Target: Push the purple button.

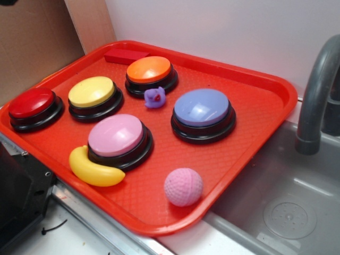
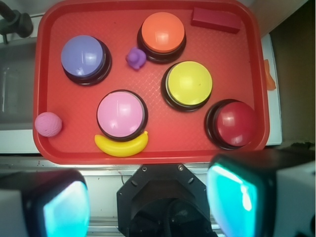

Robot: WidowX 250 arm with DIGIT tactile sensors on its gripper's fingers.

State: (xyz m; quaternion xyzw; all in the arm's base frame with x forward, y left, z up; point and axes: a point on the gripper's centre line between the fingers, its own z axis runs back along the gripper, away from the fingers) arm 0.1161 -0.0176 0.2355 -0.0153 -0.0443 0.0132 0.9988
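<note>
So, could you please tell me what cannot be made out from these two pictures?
- Gripper: the wrist view's lower edge crops its blurred fingers; the exterior view does not show it.
- Purple button: whether it is depressed cannot be told.
- Faucet: cut off by the exterior view's right edge.
- Banana: its underside is hidden against the tray.

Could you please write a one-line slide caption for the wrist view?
Wrist view: open tool high above a red tray holding five dome buttons, the purple button at upper left.
</note>
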